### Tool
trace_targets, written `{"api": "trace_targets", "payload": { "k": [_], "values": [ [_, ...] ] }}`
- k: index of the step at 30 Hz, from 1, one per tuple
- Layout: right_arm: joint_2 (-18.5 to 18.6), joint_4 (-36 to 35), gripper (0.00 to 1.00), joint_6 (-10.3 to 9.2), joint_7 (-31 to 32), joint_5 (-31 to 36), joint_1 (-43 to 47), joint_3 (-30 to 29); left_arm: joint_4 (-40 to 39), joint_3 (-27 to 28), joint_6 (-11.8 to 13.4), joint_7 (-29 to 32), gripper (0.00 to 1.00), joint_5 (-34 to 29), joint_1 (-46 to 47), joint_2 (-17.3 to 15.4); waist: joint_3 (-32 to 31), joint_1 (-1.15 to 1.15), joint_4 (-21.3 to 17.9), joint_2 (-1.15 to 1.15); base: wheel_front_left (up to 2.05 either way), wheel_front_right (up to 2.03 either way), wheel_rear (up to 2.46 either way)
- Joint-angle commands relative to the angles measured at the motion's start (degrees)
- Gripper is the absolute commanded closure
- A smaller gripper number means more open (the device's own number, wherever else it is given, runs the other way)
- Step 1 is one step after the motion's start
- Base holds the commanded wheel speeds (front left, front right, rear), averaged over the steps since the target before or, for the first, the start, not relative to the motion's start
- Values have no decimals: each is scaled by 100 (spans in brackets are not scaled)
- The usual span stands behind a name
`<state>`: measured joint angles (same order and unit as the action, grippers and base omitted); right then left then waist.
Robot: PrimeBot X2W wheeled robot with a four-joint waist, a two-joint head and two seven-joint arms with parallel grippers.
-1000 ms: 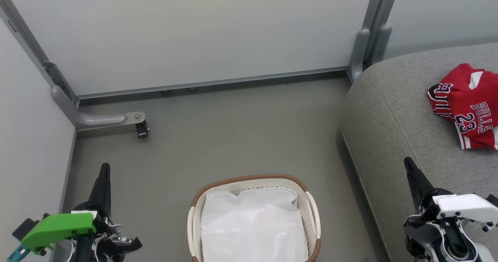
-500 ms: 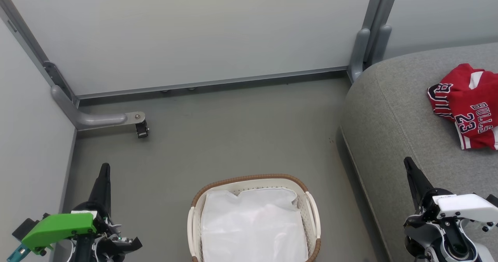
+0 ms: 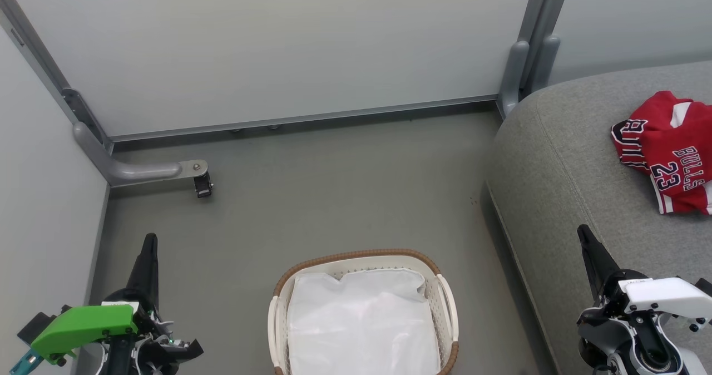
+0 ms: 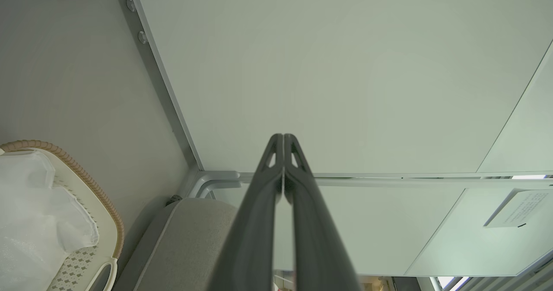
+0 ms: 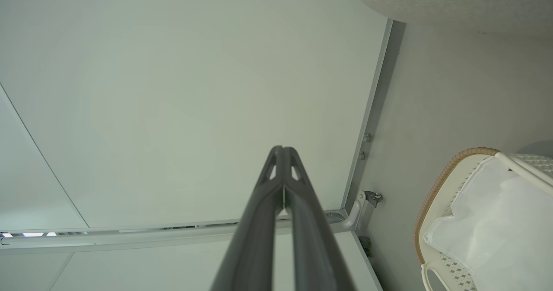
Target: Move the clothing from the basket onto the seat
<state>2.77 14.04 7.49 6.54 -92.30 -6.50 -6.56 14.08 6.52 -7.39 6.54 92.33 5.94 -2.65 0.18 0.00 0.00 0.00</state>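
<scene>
While both arms sit low at the near edge, left end effector and right end effector point up with fingers pressed together, gripping nothing. They look parked, with no load to carry. Basket stands on the floor between them, white liner bare. Farther right, clothing lies in a crumpled red heap on the seat, BULLS 23 facing up, well back from the front edge and unlikely to slide. Can't tell one garment from two. Task reads as finished.
</scene>
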Motion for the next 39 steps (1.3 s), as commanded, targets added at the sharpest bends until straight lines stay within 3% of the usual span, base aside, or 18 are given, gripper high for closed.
{"api": "trace_targets", "payload": {
  "k": [1, 39],
  "values": [
    [16, -19, 100, 0, 19, -21, 60, -10, -10, 11, -28, 19, 100, 18, 64, -42, 0, 0, 0, 0, 0, 0, 0],
    [16, -18, 100, 0, 18, -22, 60, -9, -11, 11, -29, 19, 100, 18, 64, -42, 0, 0, 0, 0, 0, 0, 0]
  ]
}}
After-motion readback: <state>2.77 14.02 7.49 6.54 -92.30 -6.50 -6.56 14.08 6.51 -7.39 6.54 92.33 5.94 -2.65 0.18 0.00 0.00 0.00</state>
